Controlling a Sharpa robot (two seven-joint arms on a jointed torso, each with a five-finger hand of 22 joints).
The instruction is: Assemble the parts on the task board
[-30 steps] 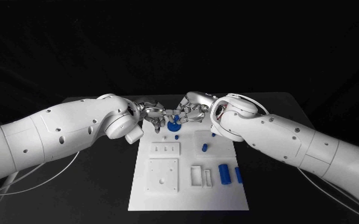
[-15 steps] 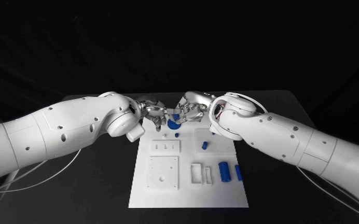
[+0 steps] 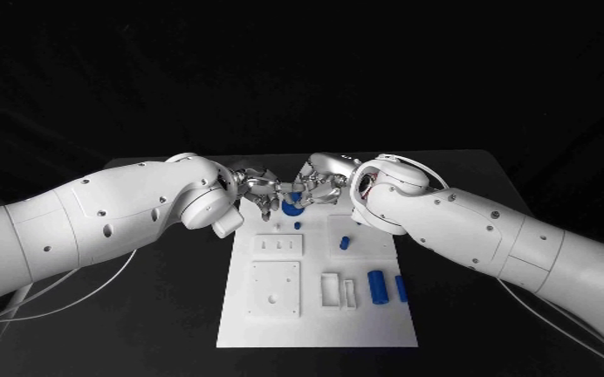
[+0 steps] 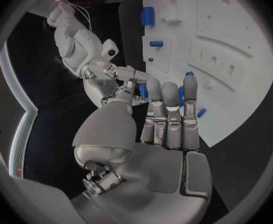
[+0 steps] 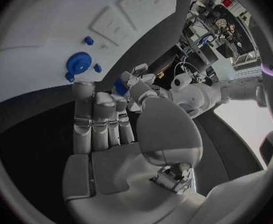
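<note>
1. Head view: left robot hand [image 3: 258,192] & right robot hand [image 3: 319,187] meet over the board [image 3: 315,325] far end. A blue part [image 3: 293,207] sits between them.
2. Left wrist view: left fingers [image 4: 171,115] curl by the part; can't tell if held.
3. Right wrist view: right fingertips [image 5: 125,87] by a small blue bit, can't tell if they grip it; gear [image 5: 78,62] lies on the board. Go slow, keep it straight.

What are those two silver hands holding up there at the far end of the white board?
A small blue part sits between the fingertips of the left hand and right hand, above the task board. Which hand grips it, and where, cannot be told.
</note>
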